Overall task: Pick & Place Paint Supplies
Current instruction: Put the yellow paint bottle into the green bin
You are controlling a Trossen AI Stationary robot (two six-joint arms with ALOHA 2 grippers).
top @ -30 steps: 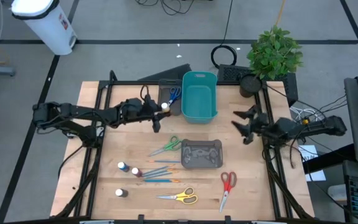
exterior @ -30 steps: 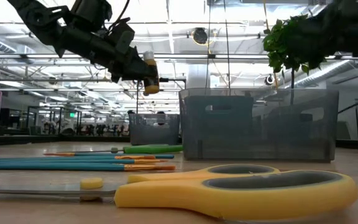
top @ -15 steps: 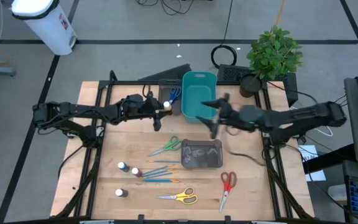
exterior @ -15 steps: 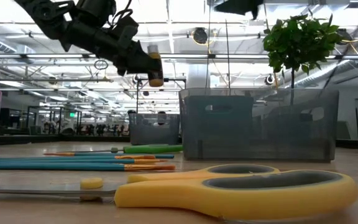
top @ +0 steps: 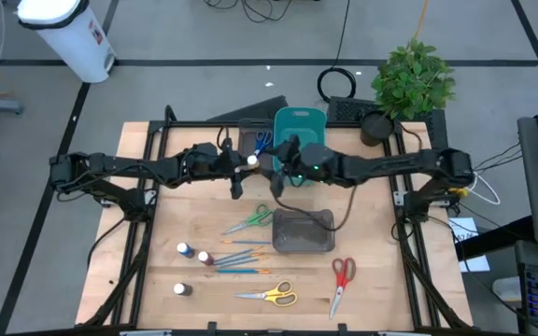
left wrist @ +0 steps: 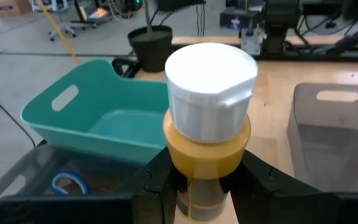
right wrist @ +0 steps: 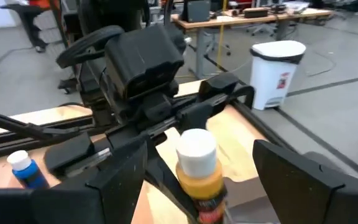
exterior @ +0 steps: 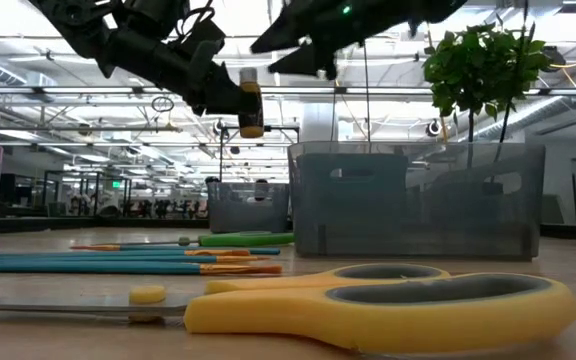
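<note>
Left gripper (top: 247,161) clamps a white-capped yellow paint bottle (left wrist: 211,146) aloft; the right gripper (top: 279,161), jaws spread wide, faces it above the wooden table (top: 381,280).

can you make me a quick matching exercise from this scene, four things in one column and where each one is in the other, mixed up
Things
1. yellow paint bottle
2. blue scissors
3. red scissors
4. right gripper

Places
A. lying in the dark tray left of the teal bin
B. flat on the table, near its front right
C. held in the air by the left gripper
D. open, in the air beside the teal bin, facing the bottle

Pairs: 1-C, 2-A, 3-B, 4-D
</note>
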